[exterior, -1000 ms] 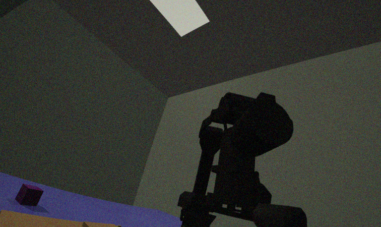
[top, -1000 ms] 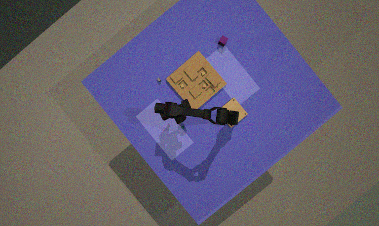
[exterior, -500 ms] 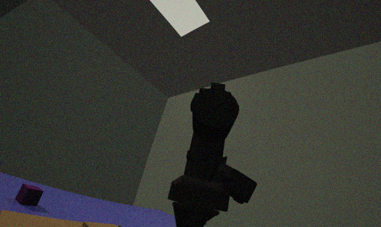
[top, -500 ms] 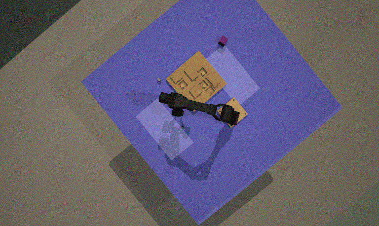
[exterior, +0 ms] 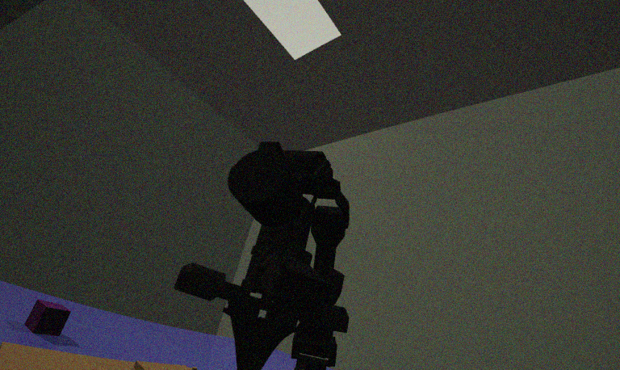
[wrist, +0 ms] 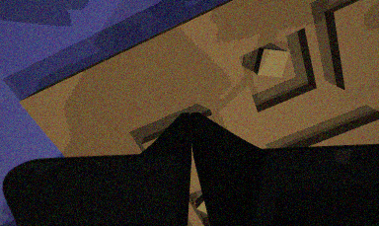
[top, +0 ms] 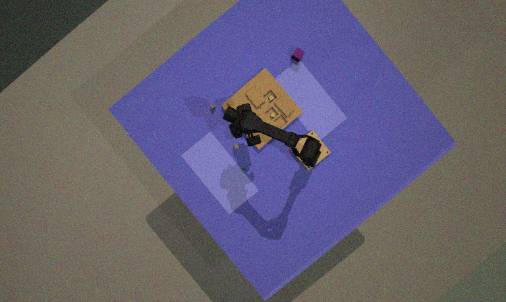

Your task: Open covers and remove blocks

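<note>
The tan puzzle board (top: pixel 266 76) (exterior: pixel 68 355) (wrist: pixel 123 88) lies under my arm, partly hidden. My gripper (wrist: pixel 189 120) is shut and empty above it; the top view hides its fingertips. A well (wrist: pixel 251 59) shows a pale square inside; I cannot tell whether this is a block or its floor. Another well (top: pixel 270 96) shows uncovered in the top view. The covers blend into the board, and their positions are unclear. A small grey block (top: pixel 212 106), a tan block (top: pixel 236 146) and a green block (top: pixel 244 170) rest on the table beside the board.
A purple cube (top: pixel 297 54) (exterior: pixel 48 318) stands on the blue table (top: pixel 354 194) beyond the board. The arm's tan base plate (top: pixel 324 151) is near the board's lower right corner in the top view. Pale patches and arm shadows cross the table.
</note>
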`<state>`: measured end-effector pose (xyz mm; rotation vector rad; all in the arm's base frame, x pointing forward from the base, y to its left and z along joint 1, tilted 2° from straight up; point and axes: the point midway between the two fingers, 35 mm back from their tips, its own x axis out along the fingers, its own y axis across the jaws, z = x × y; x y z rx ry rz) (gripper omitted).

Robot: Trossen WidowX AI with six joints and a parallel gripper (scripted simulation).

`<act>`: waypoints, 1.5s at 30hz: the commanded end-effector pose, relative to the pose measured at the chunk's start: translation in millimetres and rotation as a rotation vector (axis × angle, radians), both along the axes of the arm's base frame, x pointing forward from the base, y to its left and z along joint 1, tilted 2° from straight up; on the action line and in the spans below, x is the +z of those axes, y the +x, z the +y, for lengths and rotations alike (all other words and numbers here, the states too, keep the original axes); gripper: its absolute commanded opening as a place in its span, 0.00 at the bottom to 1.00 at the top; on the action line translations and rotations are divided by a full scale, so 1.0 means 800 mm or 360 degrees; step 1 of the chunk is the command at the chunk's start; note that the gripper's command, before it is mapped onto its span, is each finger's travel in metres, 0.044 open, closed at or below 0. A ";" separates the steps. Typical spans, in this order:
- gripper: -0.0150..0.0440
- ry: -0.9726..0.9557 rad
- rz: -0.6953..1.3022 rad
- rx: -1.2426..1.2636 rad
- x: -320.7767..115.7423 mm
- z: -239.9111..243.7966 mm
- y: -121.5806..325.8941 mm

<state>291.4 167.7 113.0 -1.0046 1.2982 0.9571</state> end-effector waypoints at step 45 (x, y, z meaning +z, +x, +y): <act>0.25 0.0026 -0.0009 -0.1022 -0.075 -0.169 -0.014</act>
